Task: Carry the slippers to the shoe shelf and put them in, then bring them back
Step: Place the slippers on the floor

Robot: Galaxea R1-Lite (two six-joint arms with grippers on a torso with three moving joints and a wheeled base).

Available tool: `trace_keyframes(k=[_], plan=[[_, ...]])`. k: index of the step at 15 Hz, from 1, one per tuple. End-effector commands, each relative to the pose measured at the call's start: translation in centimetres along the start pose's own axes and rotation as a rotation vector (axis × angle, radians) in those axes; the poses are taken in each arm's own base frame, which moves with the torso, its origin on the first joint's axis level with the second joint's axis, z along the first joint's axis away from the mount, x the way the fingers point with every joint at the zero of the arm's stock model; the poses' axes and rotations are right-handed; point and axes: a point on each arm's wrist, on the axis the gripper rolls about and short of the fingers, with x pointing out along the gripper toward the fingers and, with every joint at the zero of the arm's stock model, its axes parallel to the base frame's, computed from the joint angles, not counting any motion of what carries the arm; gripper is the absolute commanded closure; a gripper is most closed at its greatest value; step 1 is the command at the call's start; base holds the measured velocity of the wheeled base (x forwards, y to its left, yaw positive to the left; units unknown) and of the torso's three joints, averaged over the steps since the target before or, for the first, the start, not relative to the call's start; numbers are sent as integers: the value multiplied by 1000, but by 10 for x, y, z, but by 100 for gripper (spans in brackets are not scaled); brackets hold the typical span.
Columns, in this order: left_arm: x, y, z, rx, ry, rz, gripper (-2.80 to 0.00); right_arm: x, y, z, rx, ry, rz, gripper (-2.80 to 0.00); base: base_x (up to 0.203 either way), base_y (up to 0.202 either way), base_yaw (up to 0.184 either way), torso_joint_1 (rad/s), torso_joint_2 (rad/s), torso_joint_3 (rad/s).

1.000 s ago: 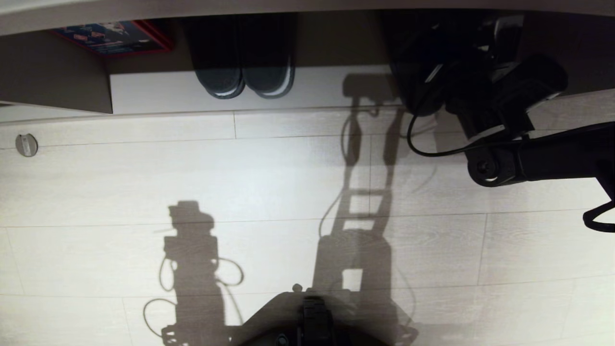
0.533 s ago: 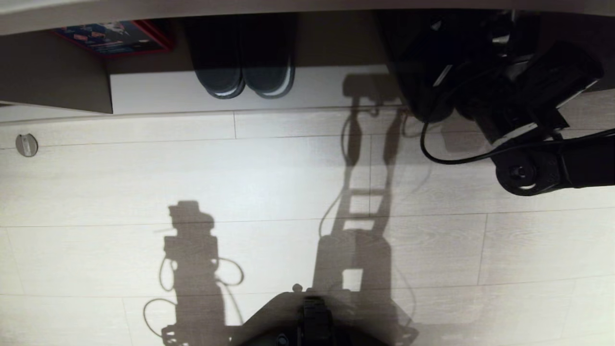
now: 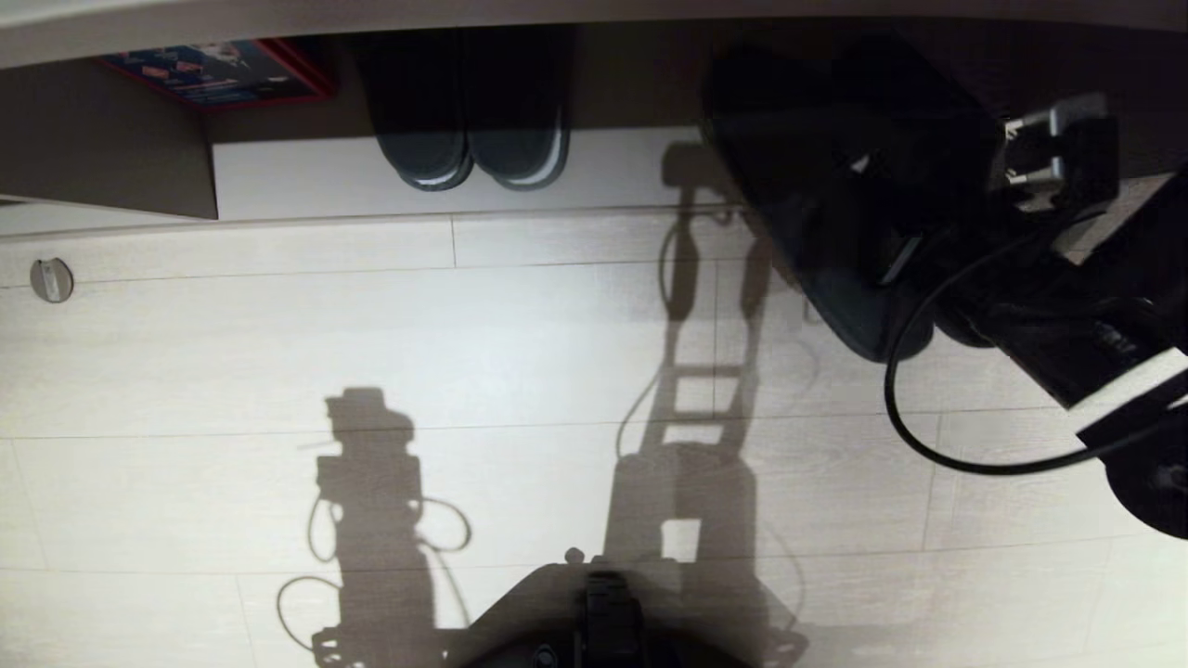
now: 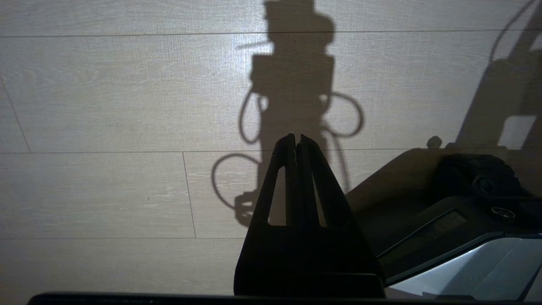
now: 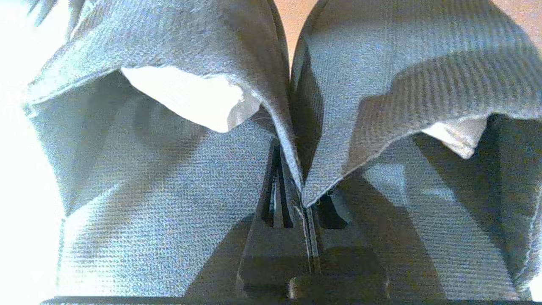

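R end effector (image 5: 296,199) is clamped on both slippers' (image 3: 835,213) inner band edges only, w/ thin fabric bite; one could slip out & drop to floor (image 3: 557,325) mid-carry.

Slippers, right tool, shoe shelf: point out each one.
slippers (image 5: 372,84): right wrist view, fabric toe band.
right tool (image 5: 305,199): right wrist view, between its tips.
shoe shelf (image 3: 631,167): head view, pale floor panel.

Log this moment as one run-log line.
right end effector: shut on slippers | left end effector: shut, idle above floor
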Motion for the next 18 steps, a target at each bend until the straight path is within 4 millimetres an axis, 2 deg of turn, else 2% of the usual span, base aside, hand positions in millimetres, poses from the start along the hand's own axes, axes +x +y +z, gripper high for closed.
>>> trace_keyframes(k=[1, 5, 9, 15, 18], plan=[[0, 0, 0, -1, 0, 0, 0, -33, 2, 17, -12, -17, 10, 0, 0, 0, 0, 0, 0, 0], [0, 0, 0, -1, 1, 0, 0, -85, 10, 41, -11, -10, 27, 0, 0, 0, 0, 0, 0, 0], [0, 0, 0, -2, 0, -1, 0, -144, 7, 57, -5, 53, 45, 0, 0, 0, 0, 0, 0, 0], [0, 0, 0, -3, 1, 0, 0, -233, 0, 68, 15, 95, 15, 0, 0, 0, 0, 0, 0, 0], [0, 0, 0, -3, 1, 0, 0, -257, -3, 66, 25, 114, -108, 0, 0, 0, 0, 0, 0, 0]])
